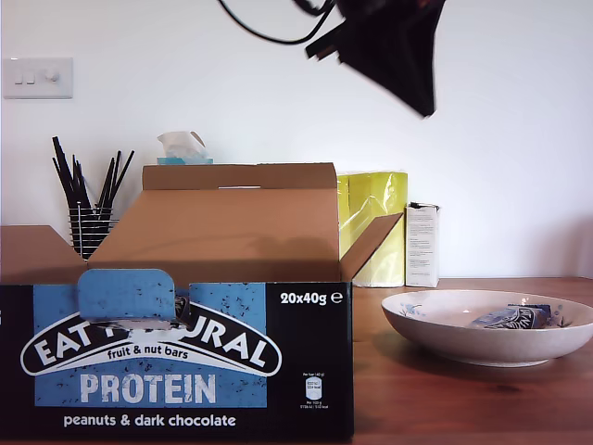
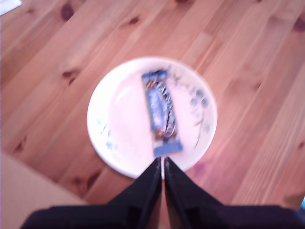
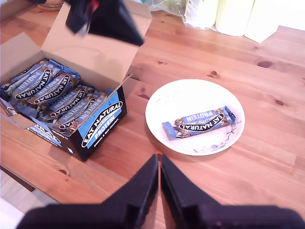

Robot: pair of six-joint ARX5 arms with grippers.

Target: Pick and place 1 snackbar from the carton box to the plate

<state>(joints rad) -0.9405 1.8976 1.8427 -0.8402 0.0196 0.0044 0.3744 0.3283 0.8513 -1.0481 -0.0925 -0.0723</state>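
A: Why is the carton box (image 3: 71,102) open on the surface (image 3: 267,157)?
B: To reach bars. One snackbar (image 3: 198,122) lies flat in the plate (image 3: 164,98), exterior view's right.
A: End effectors?
B: My first end effector (image 2: 162,164) and my second end effector (image 3: 158,162) are both closed, empty, raised clear.

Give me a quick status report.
My first hand and my second hand: both shut, empty, raised. Snackbar lies flat in the plate. Nothing in the way.
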